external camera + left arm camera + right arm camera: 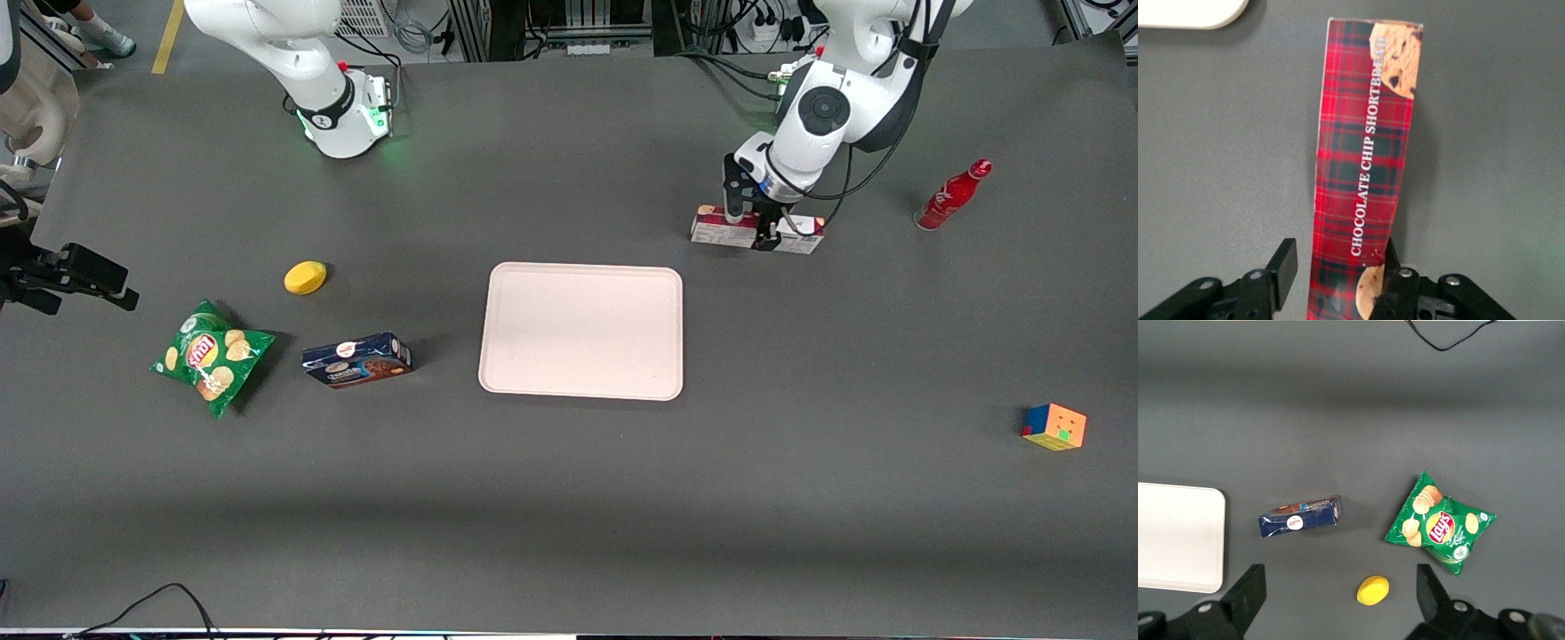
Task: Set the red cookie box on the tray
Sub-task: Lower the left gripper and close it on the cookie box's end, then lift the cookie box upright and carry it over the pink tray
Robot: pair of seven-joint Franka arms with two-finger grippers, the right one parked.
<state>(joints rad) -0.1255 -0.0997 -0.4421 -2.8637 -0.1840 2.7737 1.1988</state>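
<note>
The red cookie box (714, 228) lies flat on the grey table, farther from the front camera than the tray (582, 269) and a little toward the working arm's end. Its plaid top with cookie pictures (1361, 153) fills the left wrist view. My left gripper (752, 233) is down over the box's middle. It is open and straddles the carton (1338, 257). One finger (1283, 261) stands a small gap off the box's side; the other finger (1391, 257) sits against the other side. A corner of the cream-white tray (1191, 13) shows past the box's end, and nothing lies on the tray.
A red bottle (953, 195) stands toward the working arm's end, and a coloured cube (1053, 427) sits nearer the front camera. Toward the parked arm's end lie a dark-blue cookie box (356, 360), a green chips bag (212, 356) and a yellow object (305, 277).
</note>
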